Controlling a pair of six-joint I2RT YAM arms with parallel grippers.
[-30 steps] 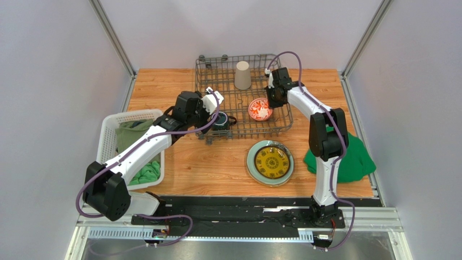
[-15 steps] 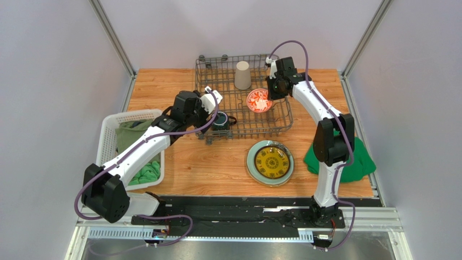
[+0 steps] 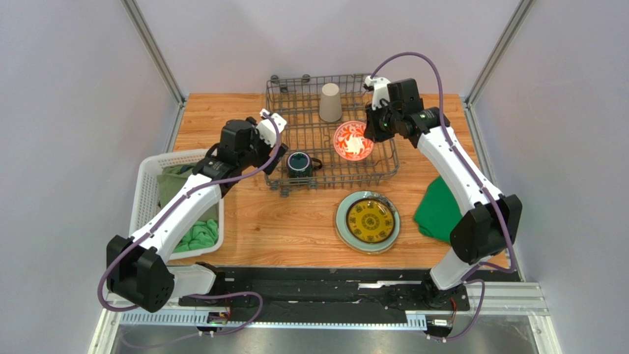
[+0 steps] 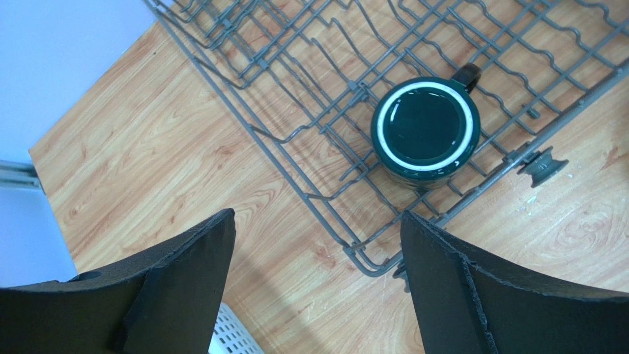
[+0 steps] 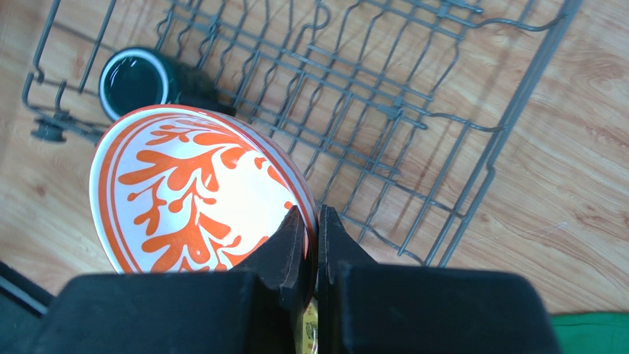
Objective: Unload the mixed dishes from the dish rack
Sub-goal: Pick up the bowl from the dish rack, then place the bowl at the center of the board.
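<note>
The dark grey wire dish rack stands at the back of the table. My right gripper is shut on the rim of the red-and-white bowl and holds it lifted above the rack's right side; the bowl takes up the left part of the right wrist view. The dark teal mug sits in the rack's front left corner and shows in the left wrist view. The beige tumbler stands upside down at the rack's back. My left gripper is open and empty, left of the mug. The yellow patterned plate lies on a pale green plate.
A white slatted basket with green cloths stands at the left. A green cloth lies at the right under my right arm. The rack's front left corner is seen below, between my left fingers.
My right gripper has lifted the bowl up off the rack. My left gripper has drawn back to the left, away from the mug.
</note>
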